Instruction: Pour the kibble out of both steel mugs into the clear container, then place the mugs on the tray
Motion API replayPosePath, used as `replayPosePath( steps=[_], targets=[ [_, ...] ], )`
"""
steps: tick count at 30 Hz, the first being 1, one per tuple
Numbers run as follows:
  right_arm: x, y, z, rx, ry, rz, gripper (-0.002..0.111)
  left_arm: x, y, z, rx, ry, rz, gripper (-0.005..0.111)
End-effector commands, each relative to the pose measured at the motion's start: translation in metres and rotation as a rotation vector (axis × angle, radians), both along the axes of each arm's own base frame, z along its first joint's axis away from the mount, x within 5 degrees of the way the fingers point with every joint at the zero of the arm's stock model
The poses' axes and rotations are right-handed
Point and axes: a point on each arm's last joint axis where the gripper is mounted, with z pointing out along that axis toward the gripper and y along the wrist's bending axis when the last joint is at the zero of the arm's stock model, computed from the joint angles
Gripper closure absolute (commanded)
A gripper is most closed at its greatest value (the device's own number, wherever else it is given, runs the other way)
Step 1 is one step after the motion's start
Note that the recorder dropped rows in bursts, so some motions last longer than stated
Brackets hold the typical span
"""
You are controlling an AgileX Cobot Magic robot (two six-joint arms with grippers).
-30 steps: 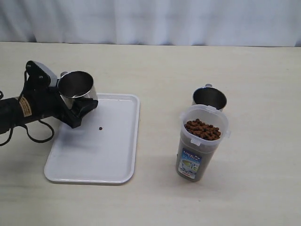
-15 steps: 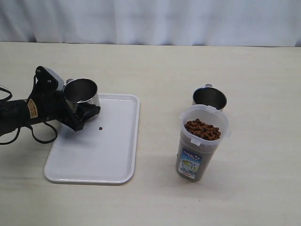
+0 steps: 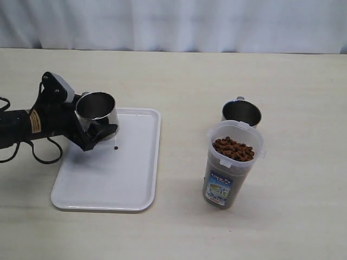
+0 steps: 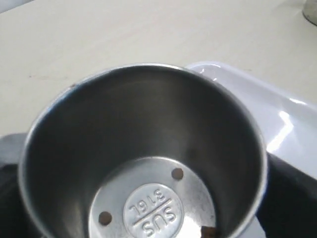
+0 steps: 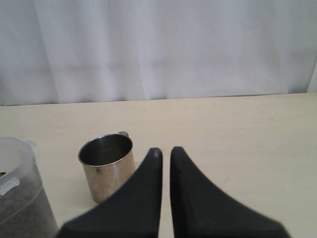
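Note:
My left gripper (image 3: 99, 130) is opening around a tilted steel mug (image 3: 96, 106) at the far left corner of the white tray (image 3: 119, 181); whether its base touches the tray I cannot tell. The left wrist view looks down into this mug (image 4: 143, 148), which is bare except for three brown pellets on its floor. A single loose pellet (image 3: 116, 147) lies on the tray. The second steel mug (image 3: 241, 114) stands empty just behind the clear container (image 3: 230, 173), which is filled with kibble (image 3: 233, 148). My right gripper (image 5: 166, 151) is shut on nothing, beside that mug (image 5: 106, 166).
The right arm does not show in the exterior view. A white curtain (image 3: 173, 21) hangs along the table's far edge. Bare tabletop (image 3: 184, 97) lies between the tray and the container. The left arm's cables (image 3: 38, 154) trail off the tray's left side.
My left gripper has carried its mug down and slightly to the right toward the tray, and the mug is still tilted. The container and second mug have not moved.

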Motion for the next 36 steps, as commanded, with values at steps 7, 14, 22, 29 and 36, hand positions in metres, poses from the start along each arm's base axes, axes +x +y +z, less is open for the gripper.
replayPosePath(
  steps=[7, 14, 22, 29, 36],
  targets=[
    [0.000, 0.000, -0.001, -0.013, -0.005, 0.004, 0.104, -0.006, 0.008, 0.066, 0.023, 0.121, 0.115, 0.021],
    [0.000, 0.000, -0.001, -0.013, -0.005, 0.004, 0.104, -0.058, 0.011, 0.149, -0.150, 0.168, 0.254, 0.068],
    [0.000, 0.000, -0.001, -0.013, -0.005, 0.004, 0.104, -0.209, 0.046, 0.196, -0.223, -0.294, 0.597, 0.107],
    [0.000, 0.000, -0.001, -0.009, -0.005, 0.004, 0.104, -0.272, 0.062, 0.161, -0.318, -0.544, 0.733, 0.107],
    [0.000, 0.000, -0.001, -0.009, -0.005, 0.004, 0.104, -0.272, 0.064, 0.142, -0.303, -0.521, 0.757, 0.107]
  ],
)
